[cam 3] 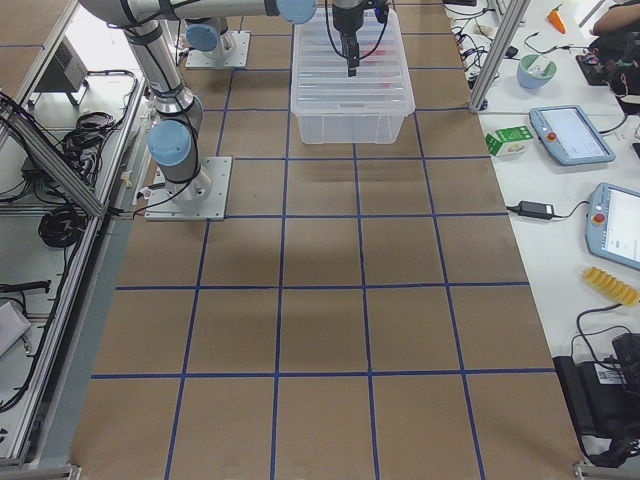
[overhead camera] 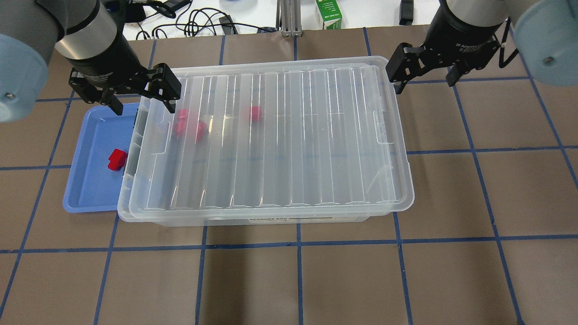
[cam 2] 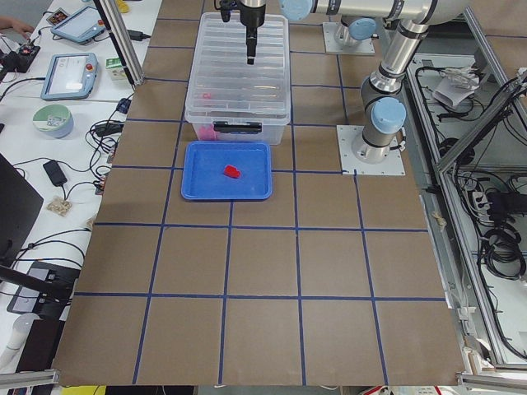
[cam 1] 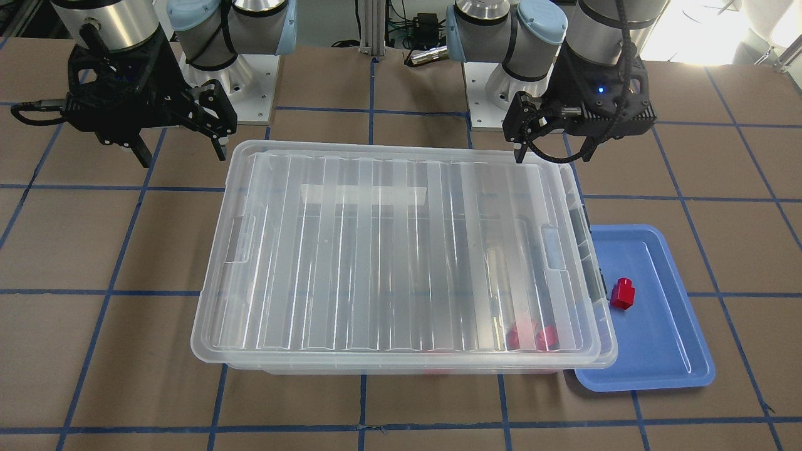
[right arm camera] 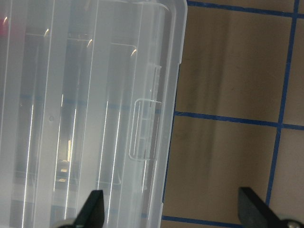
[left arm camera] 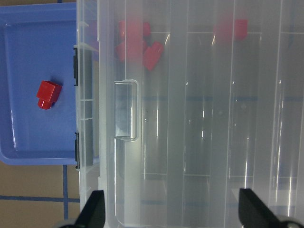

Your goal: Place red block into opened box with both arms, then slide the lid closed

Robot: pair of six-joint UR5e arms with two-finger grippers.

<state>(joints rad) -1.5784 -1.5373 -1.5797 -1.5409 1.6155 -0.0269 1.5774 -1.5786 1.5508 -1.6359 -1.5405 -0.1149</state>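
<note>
The red block (cam 1: pixel 623 293) (overhead camera: pixel 117 160) (left arm camera: pixel 48 94) lies in a blue tray (cam 1: pixel 664 338) (overhead camera: pixel 86 180) against the box's end on my left side. The clear box (overhead camera: pixel 271 221) (cam 1: pixel 438 371) carries the ribbed lid (overhead camera: pixel 271 144) (cam 1: pixel 388 250), which covers nearly all of it and leaves only the rim by the tray exposed. Other red blocks (overhead camera: pixel 189 126) (left arm camera: pixel 137 42) show through the lid. My left gripper (overhead camera: pixel 142 97) (left arm camera: pixel 172 211) hovers open and empty over the box's corner near the tray. At the opposite corner my right gripper (overhead camera: pixel 424 76) (cam 1: pixel 182 144) (right arm camera: pixel 172 211) hangs open, holding nothing.
Brown table with a blue tape grid lies all around the box. A green carton (overhead camera: pixel 328 13) and cables sit beyond the table edge. Both arm bases (cam 1: pixel 482 94) stand close behind the box. Tablets (cam 2: pixel 70 76) rest on a side bench.
</note>
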